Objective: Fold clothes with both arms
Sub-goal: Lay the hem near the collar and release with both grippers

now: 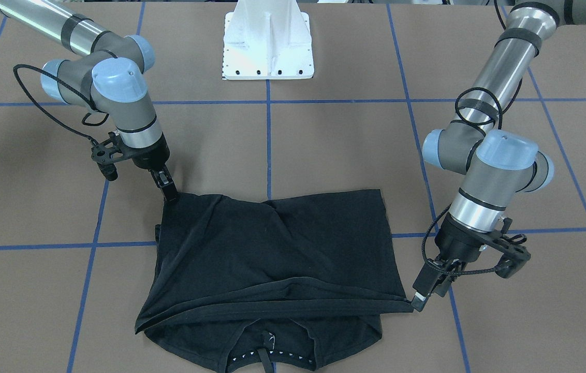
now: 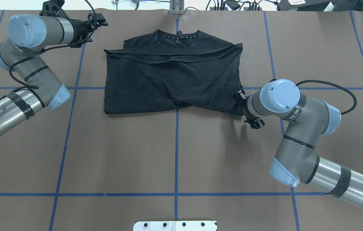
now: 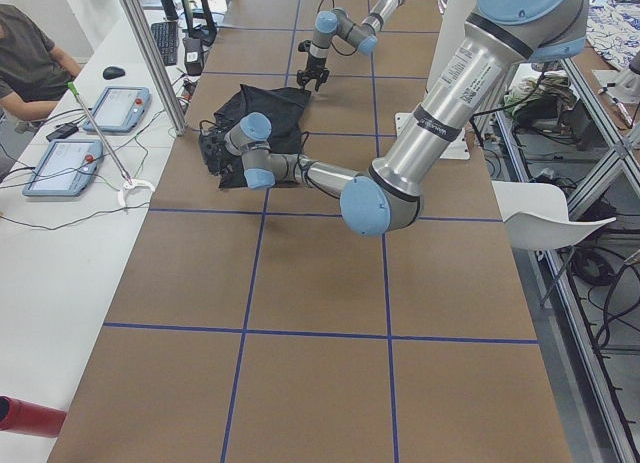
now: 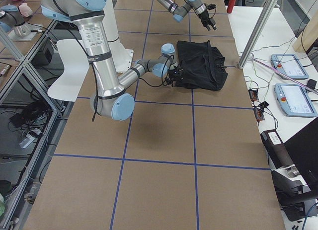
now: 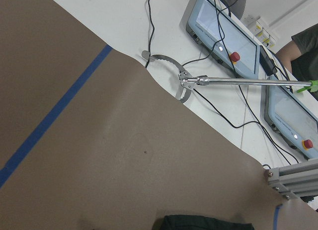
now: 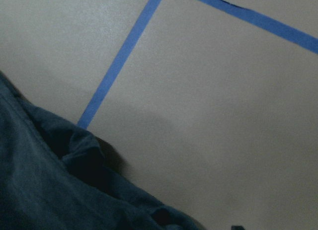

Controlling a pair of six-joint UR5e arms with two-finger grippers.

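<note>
Left gripper [image 1: 419, 299], right gripper [image 1: 170, 190] at diagonal corners of black T-shirt [image 1: 272, 248]

Black T-shirt [image 1: 272, 248]: 1.
Robot arms: 2. Left arm [image 1: 505, 62], right arm [image 1: 39, 20].
Two-finger grippers: 2, one per arm. Left gripper [image 1: 418, 303], right gripper [image 1: 170, 194].
White mounting base [image 1: 268, 46]: 1.
Touchscreen pendants: 2. Upper pendant [image 5: 223, 29], lower pendant [image 5: 290, 115].
Metal reach pole [image 5: 238, 82]: 1.
White chair [image 3: 555, 218]: 1.
Person [image 3: 25, 53]: 1 countable, partly cropped.
</note>
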